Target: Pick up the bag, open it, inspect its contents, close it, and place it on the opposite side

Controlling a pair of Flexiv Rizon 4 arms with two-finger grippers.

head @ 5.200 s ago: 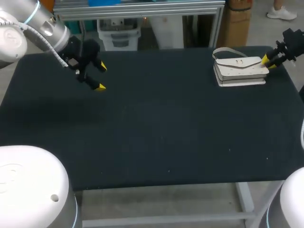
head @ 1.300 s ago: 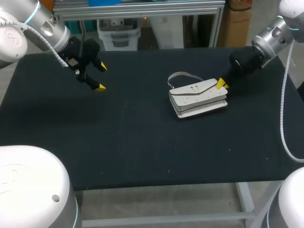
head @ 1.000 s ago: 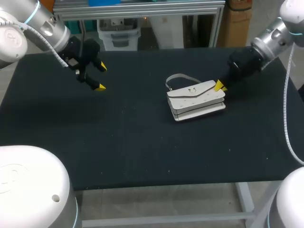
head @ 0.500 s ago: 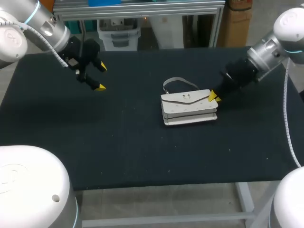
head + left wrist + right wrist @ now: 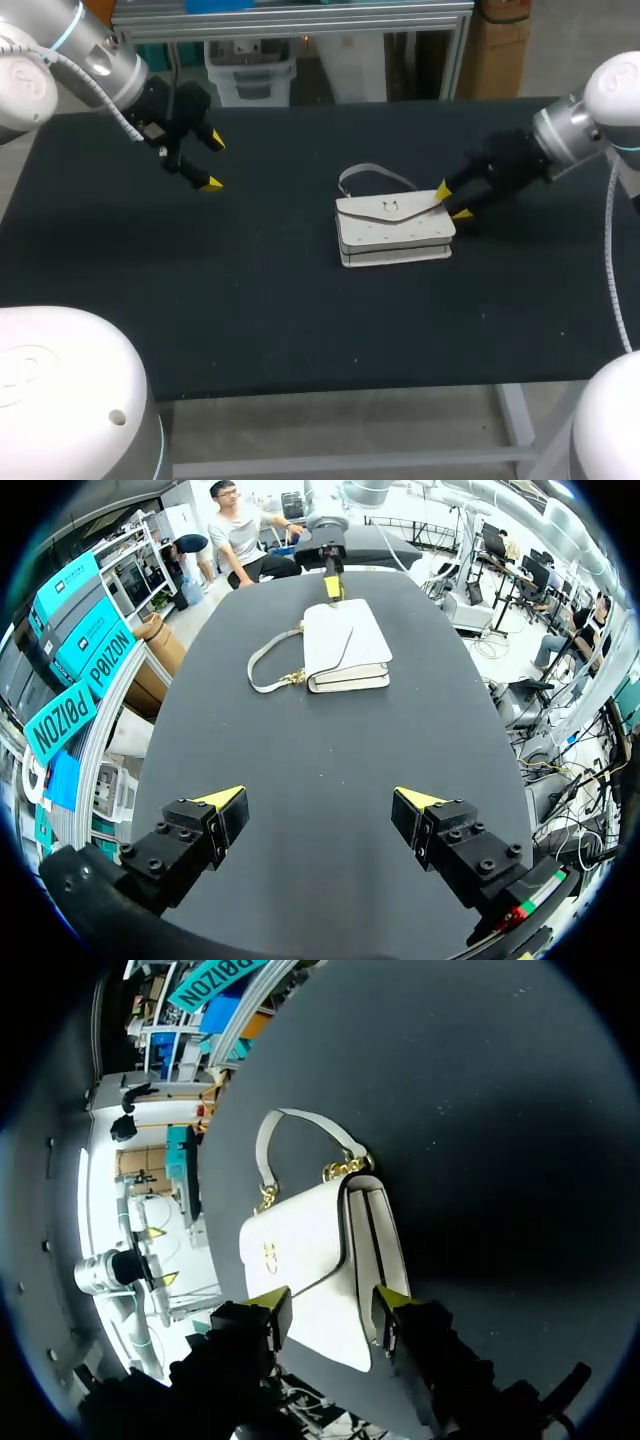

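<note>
bag (image 5: 393, 228) dragged to mid-table, right gripper (image 5: 452, 201) apparently loosened, left gripper (image 5: 213, 162) unmoved

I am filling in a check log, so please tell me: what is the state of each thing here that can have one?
bag: closed, lying flat on the table
left gripper: open, empty, above the table
right gripper: open, tips at the bag's end
</note>
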